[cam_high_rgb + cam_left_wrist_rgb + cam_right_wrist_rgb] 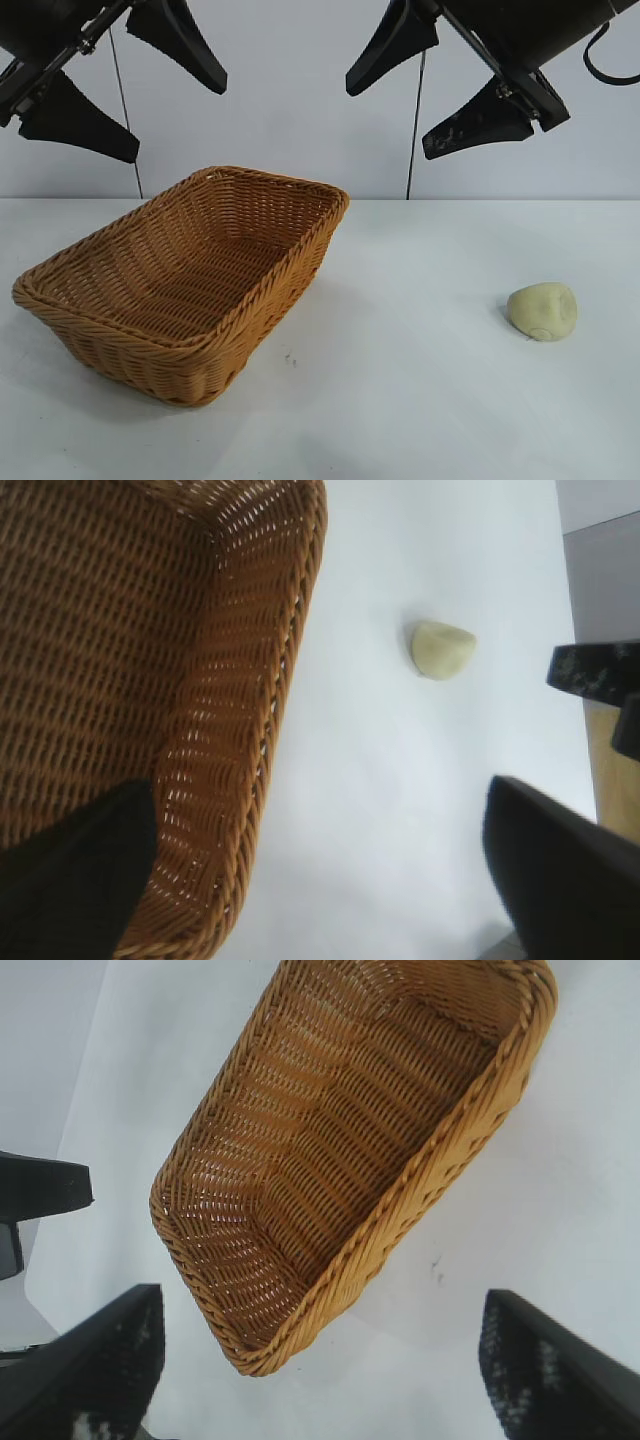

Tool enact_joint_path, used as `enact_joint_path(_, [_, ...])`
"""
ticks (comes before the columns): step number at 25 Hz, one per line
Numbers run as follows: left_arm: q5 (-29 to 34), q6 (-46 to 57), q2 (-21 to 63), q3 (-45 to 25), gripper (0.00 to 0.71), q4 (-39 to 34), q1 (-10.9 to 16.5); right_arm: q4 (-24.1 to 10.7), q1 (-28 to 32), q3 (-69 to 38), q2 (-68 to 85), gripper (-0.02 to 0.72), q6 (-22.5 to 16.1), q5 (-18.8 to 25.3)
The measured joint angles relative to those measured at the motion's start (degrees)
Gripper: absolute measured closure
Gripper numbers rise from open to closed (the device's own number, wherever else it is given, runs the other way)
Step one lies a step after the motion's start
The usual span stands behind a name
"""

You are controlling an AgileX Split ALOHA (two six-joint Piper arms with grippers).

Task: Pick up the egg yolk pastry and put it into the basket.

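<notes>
The egg yolk pastry (542, 311) is lying on the surface (420, 380) well below the gaping right claw (428, 88); seemingly soft and light, needing gentle side grip. Left claw (140, 85) is hanging open too.

Bright, even overhead light is washing my white bench (420, 400); the basket (190, 290) is casting only a soft shadow, and my end effector fingers (560, 880) are looking blurred up close.

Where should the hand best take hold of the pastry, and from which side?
Probably across the rounded flanks of the pastry, coming from above. It lies alone on the table, apart from the basket, below the open right hand.
</notes>
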State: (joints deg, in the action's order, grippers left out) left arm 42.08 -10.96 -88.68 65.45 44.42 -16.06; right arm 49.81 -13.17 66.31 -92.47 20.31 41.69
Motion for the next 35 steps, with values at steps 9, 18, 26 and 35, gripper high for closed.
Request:
enact_joint_path(9, [0.0, 0.0, 0.0, 0.0, 0.028, 0.0, 0.0, -0.06, 0.0, 0.0, 0.0, 0.113, 0.0, -0.01])
enact_joint_path(18, [0.0, 0.0, 0.0, 0.0, 0.028, 0.0, 0.0, -0.06, 0.0, 0.0, 0.0, 0.113, 0.0, -0.01])
enact_joint_path(26, [0.0, 0.0, 0.0, 0.0, 0.028, 0.13, 0.0, -0.06, 0.0, 0.0, 0.0, 0.113, 0.0, -0.06])
enact_joint_path(35, [2.98, 5.0, 2.56, -0.1, 0.028, -4.14, 2.24, -0.12, 0.0, 0.0, 0.0, 0.113, 0.0, -0.06])
